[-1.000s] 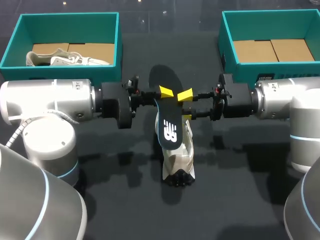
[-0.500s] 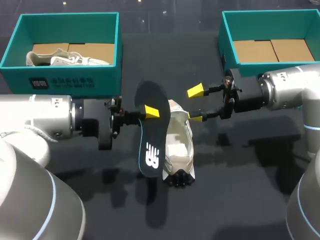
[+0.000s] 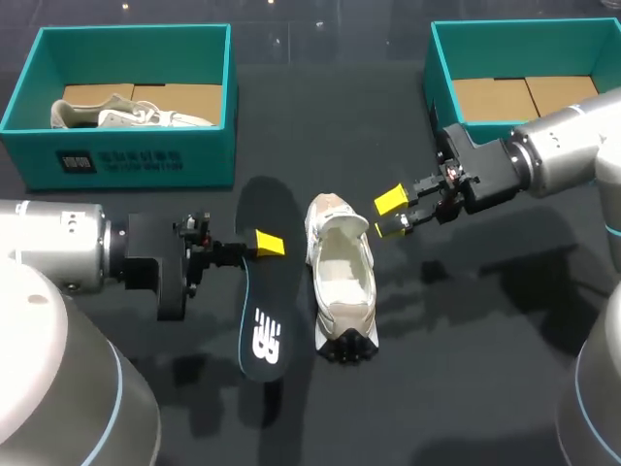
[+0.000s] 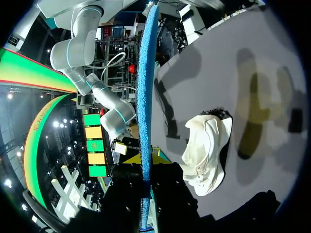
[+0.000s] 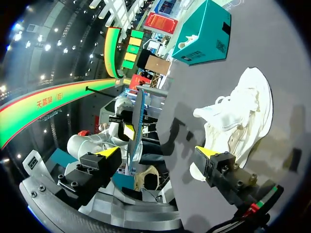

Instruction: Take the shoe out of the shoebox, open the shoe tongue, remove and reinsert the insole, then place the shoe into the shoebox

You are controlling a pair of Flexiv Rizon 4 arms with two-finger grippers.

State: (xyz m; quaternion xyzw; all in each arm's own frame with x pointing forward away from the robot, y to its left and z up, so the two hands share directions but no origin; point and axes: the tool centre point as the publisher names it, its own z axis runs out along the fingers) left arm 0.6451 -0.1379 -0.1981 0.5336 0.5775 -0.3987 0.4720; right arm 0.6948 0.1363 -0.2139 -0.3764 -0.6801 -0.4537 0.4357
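A white shoe (image 3: 342, 282) lies on the dark table, heel toward the front edge, its mouth open and hollow. Just left of it hangs the black insole (image 3: 262, 301), logo side up, with my left gripper (image 3: 267, 243) shut on its upper half. In the left wrist view the insole (image 4: 145, 97) shows edge-on, blue, pinched in my gripper (image 4: 145, 189), and the shoe (image 4: 206, 150) lies off to one side. My right gripper (image 3: 386, 214) stands open beside the shoe's toe, holding nothing. In the right wrist view its gripper (image 5: 156, 153) gapes ahead of the shoe (image 5: 238, 116), with the insole (image 5: 137, 126) beyond.
A teal shoebox (image 3: 126, 155) at the back left holds a second pale shoe (image 3: 131, 114) on cardboard. Another teal shoebox (image 3: 441, 92) at the back right holds only cardboard. Bare table (image 3: 466, 320) stretches right of the shoe.
My left arm has drawn the insole out of the shoe, leftward and toward the front. My right gripper has let go, opened wide and backed off to the right.
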